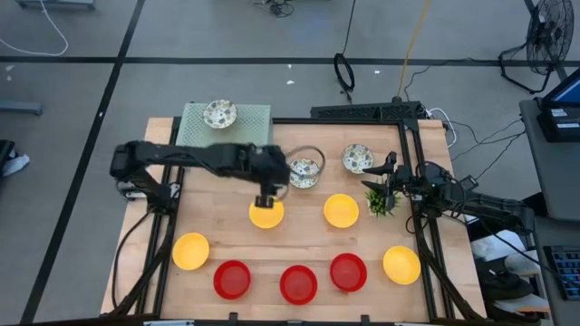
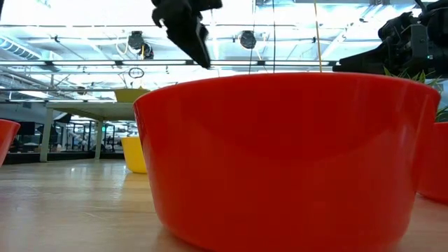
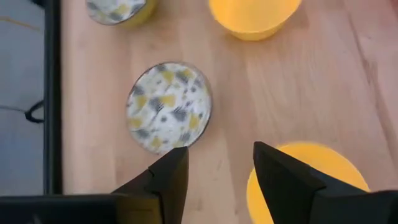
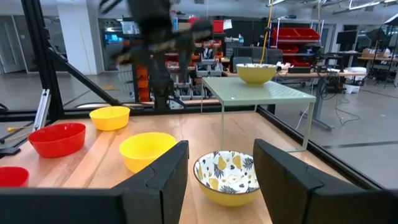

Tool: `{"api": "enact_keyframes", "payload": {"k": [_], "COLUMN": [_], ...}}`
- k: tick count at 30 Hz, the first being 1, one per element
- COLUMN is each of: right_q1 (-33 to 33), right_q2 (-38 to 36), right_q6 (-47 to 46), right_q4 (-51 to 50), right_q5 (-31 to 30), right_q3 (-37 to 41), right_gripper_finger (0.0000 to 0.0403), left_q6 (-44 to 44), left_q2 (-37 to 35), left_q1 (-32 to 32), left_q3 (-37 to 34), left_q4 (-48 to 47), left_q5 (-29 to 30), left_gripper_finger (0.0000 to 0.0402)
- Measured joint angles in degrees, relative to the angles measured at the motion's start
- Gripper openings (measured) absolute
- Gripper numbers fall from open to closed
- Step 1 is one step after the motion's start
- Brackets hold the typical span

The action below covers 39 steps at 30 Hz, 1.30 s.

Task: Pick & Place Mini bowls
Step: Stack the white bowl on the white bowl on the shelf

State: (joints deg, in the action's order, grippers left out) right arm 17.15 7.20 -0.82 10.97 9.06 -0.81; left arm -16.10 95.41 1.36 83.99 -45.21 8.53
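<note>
Yellow plastic mini bowl (image 1: 265,215) sits mid-table on the wooden tabletop (image 1: 299,244) under the left gripper (image 3: 214,165), fingers parted, empty, likely lining up a rim grasp; floral white bowl (image 3: 168,106) beside. Right gripper (image 4: 217,165) parked open at table edge

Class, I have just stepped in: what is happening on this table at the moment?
The left gripper hangs open above a yellow bowl mid-table, holding nothing. One patterned bowl sits on the green raised platform; the other bowls stand on the wooden table. The right gripper waits open at the right edge, by the small plant.
</note>
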Motion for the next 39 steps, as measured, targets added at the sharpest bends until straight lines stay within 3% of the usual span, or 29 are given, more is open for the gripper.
{"api": "enact_keyframes", "payload": {"k": [15,24,28,32,39], "right_q1": [0.0,0.0,0.0,0.0,0.0], "right_q2": [0.1,0.4,0.6,0.6,0.6], "right_q6": [0.0,0.0,0.0,0.0,0.0], "right_q4": [-0.1,0.4,0.3,0.3,0.3], "right_q5": [0.0,0.0,0.0,0.0,0.0], "right_q3": [0.0,0.0,0.0,0.0,0.0], "right_gripper_finger": [0.0171,0.0171,0.0171,0.0171,0.0171], "left_q6": [-3.7,-3.3,-2.1,-1.1,0.7], "left_q2": [16.6,21.4,21.7,21.6,21.6], "left_q1": [-1.5,2.0,3.3,3.8,3.9], "left_q3": [0.0,0.0,0.0,0.0,0.0], "left_q4": [11.5,13.9,14.1,15.7,16.7], "left_q5": [6.9,6.6,3.1,0.8,1.2], "left_gripper_finger": [0.0203,0.0202,0.0197,0.0152,0.0019]}}
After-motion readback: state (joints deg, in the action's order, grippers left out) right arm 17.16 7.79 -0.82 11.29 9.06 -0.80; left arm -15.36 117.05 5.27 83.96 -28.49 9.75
